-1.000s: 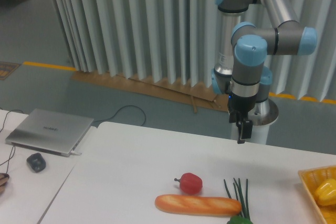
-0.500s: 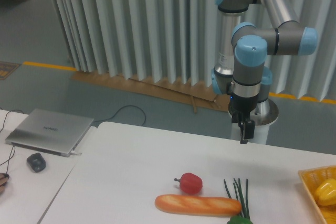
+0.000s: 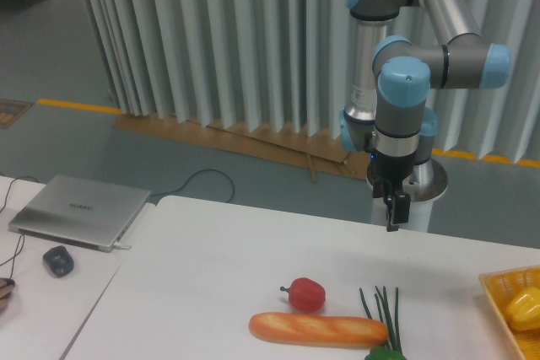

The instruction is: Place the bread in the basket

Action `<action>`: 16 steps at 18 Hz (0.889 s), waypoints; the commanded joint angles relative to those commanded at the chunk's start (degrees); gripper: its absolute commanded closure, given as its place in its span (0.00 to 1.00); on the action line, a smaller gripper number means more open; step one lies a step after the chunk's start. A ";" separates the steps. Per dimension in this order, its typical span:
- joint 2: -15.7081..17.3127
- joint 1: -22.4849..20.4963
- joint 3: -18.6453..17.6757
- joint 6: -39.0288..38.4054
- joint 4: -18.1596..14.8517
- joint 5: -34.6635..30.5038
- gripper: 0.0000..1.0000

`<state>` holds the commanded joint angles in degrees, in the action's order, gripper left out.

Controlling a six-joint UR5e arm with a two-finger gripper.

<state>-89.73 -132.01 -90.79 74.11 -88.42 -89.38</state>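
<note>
The bread (image 3: 317, 329) is a long golden-orange loaf lying flat on the white table near the front edge. At the right edge of the view stands the yellow woven basket (image 3: 498, 286), cut off by the frame. My gripper (image 3: 391, 212) hangs above the back of the table, well behind and to the right of the bread, with nothing in it. I see it edge-on, so the gap between its fingers does not show.
A small red pepper (image 3: 305, 293) sits just behind the bread. Green chives (image 3: 384, 309) and a green item (image 3: 384, 353) lie at the bread's right end. A yellow pepper (image 3: 525, 307) is in the basket. A laptop (image 3: 78, 209) and mouse (image 3: 58, 260) rest on the left table.
The gripper has drifted slightly to the right. The bread and the other objects have not moved.
</note>
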 joint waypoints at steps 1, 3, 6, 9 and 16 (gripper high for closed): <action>0.08 -0.09 -0.26 -1.15 0.00 0.00 0.00; 0.35 -0.09 -0.79 -1.60 0.78 0.09 0.00; 0.61 -0.88 -0.79 -0.99 2.37 0.09 0.00; 0.53 -0.88 -0.87 -0.98 2.64 0.26 0.00; 1.23 -0.88 -2.37 -0.98 6.68 0.00 0.00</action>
<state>-88.51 -132.89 -93.16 73.12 -81.74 -89.38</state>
